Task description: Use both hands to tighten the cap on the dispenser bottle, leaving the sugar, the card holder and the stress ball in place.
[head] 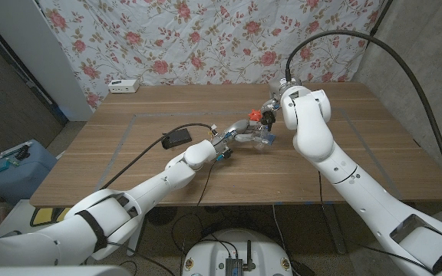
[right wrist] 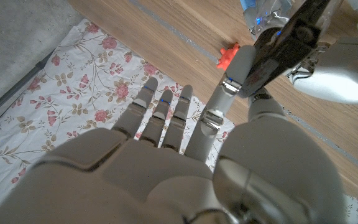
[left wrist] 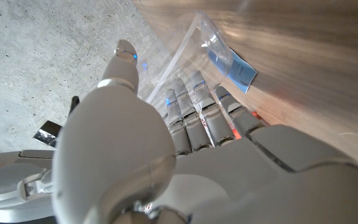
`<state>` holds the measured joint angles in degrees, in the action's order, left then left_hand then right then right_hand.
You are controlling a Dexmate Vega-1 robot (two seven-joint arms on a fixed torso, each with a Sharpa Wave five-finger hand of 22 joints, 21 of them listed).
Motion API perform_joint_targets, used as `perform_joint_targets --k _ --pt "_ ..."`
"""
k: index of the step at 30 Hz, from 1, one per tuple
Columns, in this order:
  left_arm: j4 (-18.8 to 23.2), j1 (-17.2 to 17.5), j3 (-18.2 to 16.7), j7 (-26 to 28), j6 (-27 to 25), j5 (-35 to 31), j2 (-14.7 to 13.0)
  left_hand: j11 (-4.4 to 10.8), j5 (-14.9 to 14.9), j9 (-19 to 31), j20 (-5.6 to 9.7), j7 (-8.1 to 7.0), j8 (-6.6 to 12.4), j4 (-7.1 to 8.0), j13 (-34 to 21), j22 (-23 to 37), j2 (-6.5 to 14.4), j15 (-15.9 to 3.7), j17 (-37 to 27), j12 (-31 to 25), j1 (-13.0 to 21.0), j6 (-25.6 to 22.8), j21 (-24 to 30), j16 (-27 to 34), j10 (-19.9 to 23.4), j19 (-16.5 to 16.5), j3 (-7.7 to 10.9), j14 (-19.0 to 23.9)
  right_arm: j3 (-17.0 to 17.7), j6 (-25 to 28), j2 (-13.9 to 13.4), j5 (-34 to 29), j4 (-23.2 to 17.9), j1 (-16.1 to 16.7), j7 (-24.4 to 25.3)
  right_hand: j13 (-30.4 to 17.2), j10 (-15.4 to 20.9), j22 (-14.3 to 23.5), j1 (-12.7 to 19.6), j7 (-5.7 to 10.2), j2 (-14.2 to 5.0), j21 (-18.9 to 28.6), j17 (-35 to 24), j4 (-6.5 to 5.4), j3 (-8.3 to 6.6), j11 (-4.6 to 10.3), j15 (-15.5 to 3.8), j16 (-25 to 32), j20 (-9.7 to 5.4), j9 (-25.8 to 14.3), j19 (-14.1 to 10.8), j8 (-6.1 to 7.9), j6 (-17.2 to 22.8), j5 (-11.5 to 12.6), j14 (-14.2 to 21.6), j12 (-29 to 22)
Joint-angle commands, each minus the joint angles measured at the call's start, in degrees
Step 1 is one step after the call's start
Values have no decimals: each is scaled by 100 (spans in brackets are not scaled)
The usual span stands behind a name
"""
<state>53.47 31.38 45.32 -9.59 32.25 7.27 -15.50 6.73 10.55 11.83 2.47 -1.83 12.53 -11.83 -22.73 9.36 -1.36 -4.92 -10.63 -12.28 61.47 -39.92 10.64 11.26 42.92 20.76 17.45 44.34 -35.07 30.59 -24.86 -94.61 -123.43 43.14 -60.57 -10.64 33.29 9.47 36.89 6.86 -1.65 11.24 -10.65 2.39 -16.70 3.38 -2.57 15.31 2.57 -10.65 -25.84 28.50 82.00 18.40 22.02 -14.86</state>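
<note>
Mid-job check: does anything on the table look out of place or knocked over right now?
Nothing looks spilled or damaged. The clear dispenser bottle is tilted in the left hand, as gripped. The right hand is at its cap end. A black card holder lies flat nearby.

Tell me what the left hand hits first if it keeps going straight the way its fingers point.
Most likely the clear dispenser bottle: in the left wrist view the left hand's fingers already reach along its side. Whether they touch it is unclear.

The left hand (left wrist: pixel 185 130) reaches along the wooden table (left wrist: pixel 303 56), its fingers (left wrist: pixel 201 99) lying against a clear plastic bottle (left wrist: pixel 197 43) that bears a blue label (left wrist: pixel 232 65); grey concrete wall (left wrist: pixel 36 56) shows beyond the table's edge
</note>
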Motion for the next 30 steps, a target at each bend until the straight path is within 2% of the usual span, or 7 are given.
perform_joint_targets --k 1,6,9,16,21,26,30 --pt "87 36 -7 16 2 -19 -33 12 0 21 400 -153 43 306 -27 17 611 -413 -11 -25 -280 -618 3 46 58 12 349 36 53 167 257 -280 27 156 -12 -15 93 21 52 -27 -72 9 -1 66 -35 -55 -261 1 10 -12 -60 102 22 -66 79 -2" --pt "84 33 2 -7 10 -17 -24 8 1 21 399 -150 42 304 -28 17 614 -408 -13 -21 -276 -618 2 47 53 9 350 35 100 174 314 -318 -29 223 -24 -12 128 21 3 -48 -80 3 -13 58 3 -58 -227 -6 24 -13 -72 184 20 -129 107 17" --pt "78 27 4 -19 20 -16 -22 8 1 22 399 -149 44 298 -29 17 608 -409 -12 -22 -270 -622 3 48 55 11 351 38 138 161 323 -308 -86 272 10 -10 130 22 -264 -141 43 -11 -31 -25 172 -106 -186 -39 44 1 -78 324 -2 -249 129 80" --pt "76 13 3 -32 39 -23 -26 10 1 22 400 -138 43 305 -29 17 611 -417 -13 -25 -278 -623 2 49 68 9 351 41 171 93 329 -401 -192 347 57 -19 63 26 -845 -185 315 -26 -78 -227 502 -224 -108 -98 73 63 -86 415 -86 -355 140 206" --pt "43 3 3 -62 66 -7 -15 -1 2 22 401 -138 43 303 -30 17 610 -415 -10 -26 -277 -625 2 47 72 9 353 42 202 22 368 -459 -249 363 22 -27 17 28 -1196 -202 413 -33 -104 -377 680 -385 -49 -139 72 68 -80 327 -242 -365 116 265" --pt "11 0 4 -78 101 0 -5 5 1 22 398 -137 42 308 -30 17 614 -405 -15 -20 -282 -623 1 52 60 8 351 45 217 -45 407 -575 -284 362 -5 -30 19 29 -1399 -223 480 -33 -116 -463 791 -384 -17 -151 78 65 -82 249 -346 -363 120 279" --pt "-2 -3 -6 -62 132 -7 -10 11 2 22 403 -138 45 301 -31 17 607 -416 -9 -20 -276 -634 3 48 63 11 354 48 267 -94 428 -621 -353 379 -8 -39 -36 30 -1710 -213 551 -37 -128 -607 961 -436 44 -193 97 52 -72 4 -712 -324 95 322"
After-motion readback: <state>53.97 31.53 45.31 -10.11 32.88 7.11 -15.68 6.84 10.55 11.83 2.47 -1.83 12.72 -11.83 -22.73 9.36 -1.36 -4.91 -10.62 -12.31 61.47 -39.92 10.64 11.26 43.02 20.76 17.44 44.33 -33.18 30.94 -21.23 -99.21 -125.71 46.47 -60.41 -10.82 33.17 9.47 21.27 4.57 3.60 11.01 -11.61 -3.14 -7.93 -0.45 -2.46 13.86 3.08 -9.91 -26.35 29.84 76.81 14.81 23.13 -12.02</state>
